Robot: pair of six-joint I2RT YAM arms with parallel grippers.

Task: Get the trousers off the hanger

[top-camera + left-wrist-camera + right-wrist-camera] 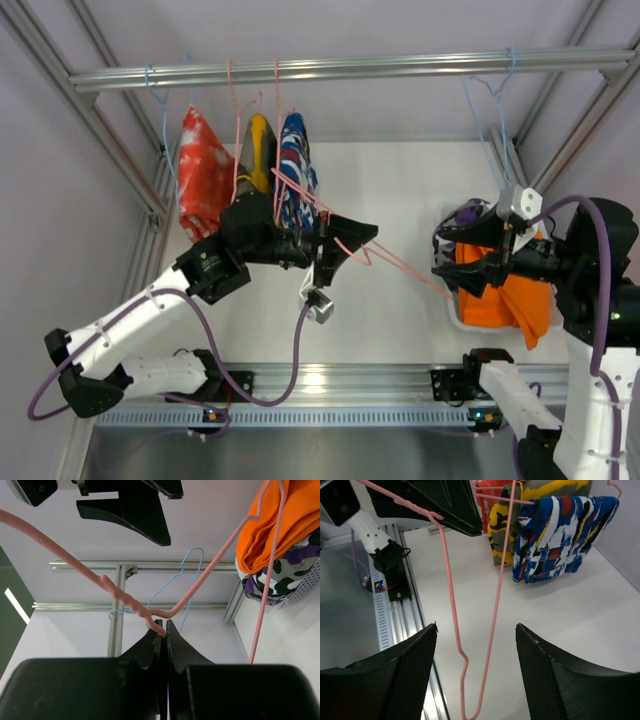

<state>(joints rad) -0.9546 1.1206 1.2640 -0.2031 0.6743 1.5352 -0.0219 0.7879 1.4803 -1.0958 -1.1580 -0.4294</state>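
Observation:
The bright orange trousers [512, 295] lie folded in a white basket [462, 318] at the right, with the purple, white and black camouflage trousers [466, 213] behind them. Both also show in the left wrist view, orange [280, 520] over camouflage [285, 577]. A bare pink wire hanger [400, 265] stretches between the arms, with no cloth on it. My left gripper [368, 235] is shut on the hanger's twisted neck [150, 616]. My right gripper [440, 254] is open, and the hanger's far loop [492, 620] hangs between its fingers [415, 660] without touching them.
A metal rail [350, 70] runs across the back. On it hang a red-and-white garment [203, 170], a yellow camouflage one [260, 150], a blue patterned one [297, 165] and, at the right, an empty blue hanger [490, 110]. Frame posts stand on both sides.

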